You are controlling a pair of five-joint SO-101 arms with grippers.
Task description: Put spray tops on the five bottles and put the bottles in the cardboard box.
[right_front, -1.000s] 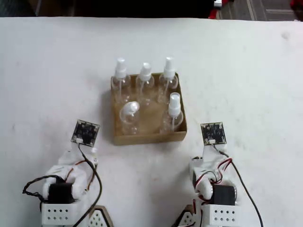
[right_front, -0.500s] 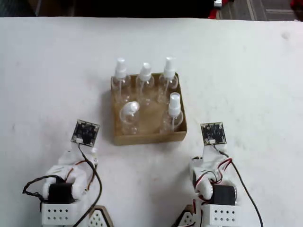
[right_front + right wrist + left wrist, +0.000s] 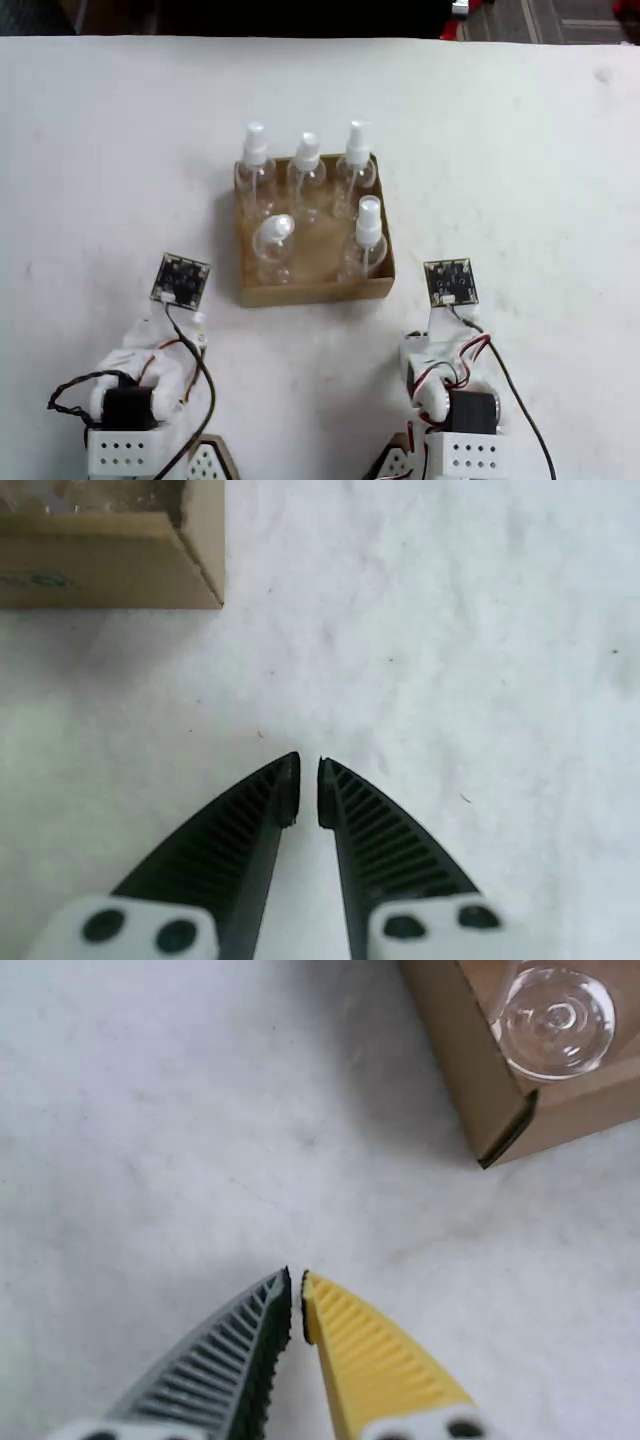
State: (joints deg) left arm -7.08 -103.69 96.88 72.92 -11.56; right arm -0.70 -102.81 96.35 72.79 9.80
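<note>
- All five bottles [image 3: 305,178], spray tops on, sit in the cardboard box [image 3: 315,292]; the task looks finished.
- Left claw [image 3: 297,1295] and right claw [image 3: 308,792] are clenched, empty, over the worktop [image 3: 520,150] near the box.
- Next move: probably none needed.

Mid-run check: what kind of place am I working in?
Probably a lab or workshop bench: a white table, left arm and right arm at its edge, a cardboard box of spray bottles.

A faint green mark [image 3: 38,580] on the cardboard box [image 3: 120,570] is too blurred to read. Nothing else carries legible print.
</note>
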